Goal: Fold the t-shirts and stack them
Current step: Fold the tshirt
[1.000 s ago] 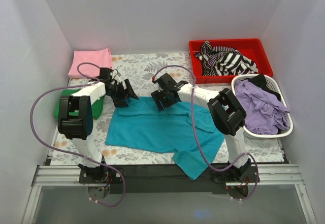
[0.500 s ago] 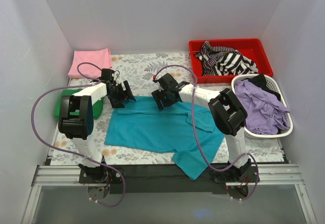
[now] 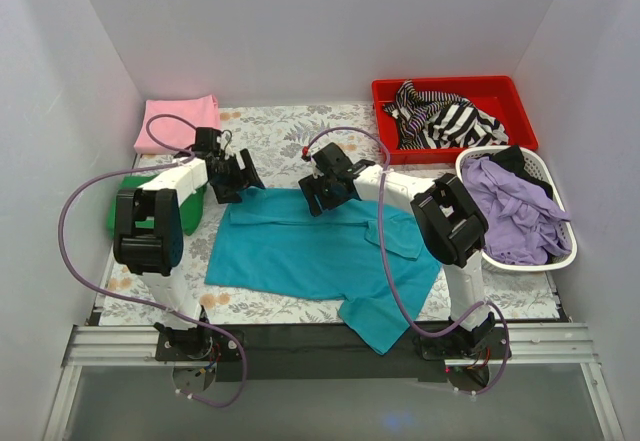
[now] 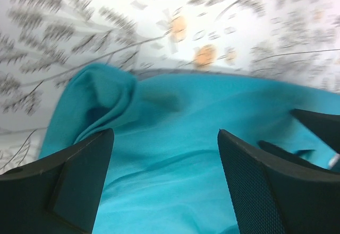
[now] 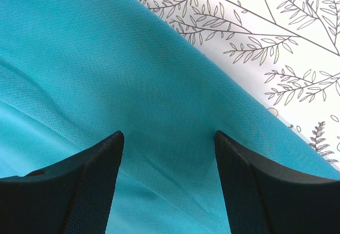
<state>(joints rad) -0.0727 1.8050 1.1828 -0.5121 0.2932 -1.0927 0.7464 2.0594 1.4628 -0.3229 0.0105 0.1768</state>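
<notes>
A teal t-shirt [image 3: 310, 256] lies spread on the floral cloth, its near sleeve hanging over the black front edge. My left gripper [image 3: 245, 174] hovers open at the shirt's far left corner; in the left wrist view [image 4: 164, 133] a bunched fold of teal t-shirt [image 4: 101, 98] lies beyond the fingers. My right gripper [image 3: 320, 196] stands open over the shirt's far edge, with flat teal cloth [image 5: 106, 59] and nothing gripped between the jaws [image 5: 168, 134]. A folded pink t-shirt [image 3: 178, 121] lies at the far left. A green t-shirt [image 3: 196, 211] sits partly hidden under the left arm.
A red bin [image 3: 520, 96] at the far right holds striped black-and-white cloth [image 3: 445, 116]. A white basket [image 3: 565, 251] beside it holds purple cloth [image 3: 515, 206]. White walls close in the left, back and right sides.
My left gripper has drawn back a little towards the far left, off the teal shirt's corner. The right gripper and the shirt have barely moved.
</notes>
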